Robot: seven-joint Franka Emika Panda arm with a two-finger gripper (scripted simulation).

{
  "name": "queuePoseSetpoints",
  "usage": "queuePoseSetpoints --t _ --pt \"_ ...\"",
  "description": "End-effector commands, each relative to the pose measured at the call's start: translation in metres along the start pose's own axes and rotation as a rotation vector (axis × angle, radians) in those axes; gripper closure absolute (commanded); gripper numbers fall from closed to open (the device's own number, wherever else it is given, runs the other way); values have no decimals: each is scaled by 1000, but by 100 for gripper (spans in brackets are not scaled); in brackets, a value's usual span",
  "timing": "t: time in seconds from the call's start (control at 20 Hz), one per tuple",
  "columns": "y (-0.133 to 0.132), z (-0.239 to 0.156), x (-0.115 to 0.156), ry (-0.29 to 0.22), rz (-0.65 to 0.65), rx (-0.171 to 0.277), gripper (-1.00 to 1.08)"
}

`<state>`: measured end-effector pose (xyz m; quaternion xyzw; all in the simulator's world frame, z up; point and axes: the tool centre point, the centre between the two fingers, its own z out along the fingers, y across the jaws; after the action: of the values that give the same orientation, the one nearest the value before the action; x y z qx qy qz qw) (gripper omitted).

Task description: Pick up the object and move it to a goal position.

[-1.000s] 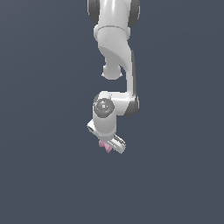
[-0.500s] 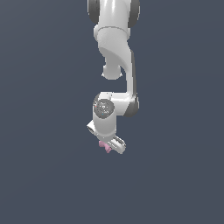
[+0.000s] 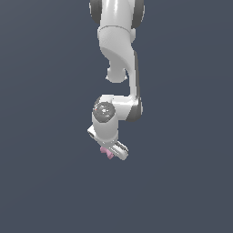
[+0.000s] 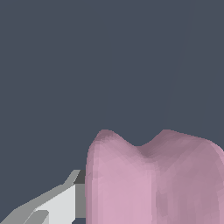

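Block (image 3: pixel 107 152) sits right at my claw (image 3: pixel 110 151), filling the wrist view. Its waist looks pinched by one visible finger (image 4: pixel 57 203), though I can't confirm the other.

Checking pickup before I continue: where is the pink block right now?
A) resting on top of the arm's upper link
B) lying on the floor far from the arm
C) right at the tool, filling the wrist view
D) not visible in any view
C: the pink block looms large beside a finger in the wrist view and peeks out beneath the tool in the exterior view.
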<state>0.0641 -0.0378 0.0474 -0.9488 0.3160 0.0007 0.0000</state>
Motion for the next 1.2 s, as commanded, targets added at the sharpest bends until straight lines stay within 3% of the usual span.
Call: queuePoseSetpoints --t 0.0,0.75,1.15 --pt "8 -8 10 1 1 0 108" --pt "70 -78 105 1 1 0 108" --pt "88 -99 134 1 1 0 108"
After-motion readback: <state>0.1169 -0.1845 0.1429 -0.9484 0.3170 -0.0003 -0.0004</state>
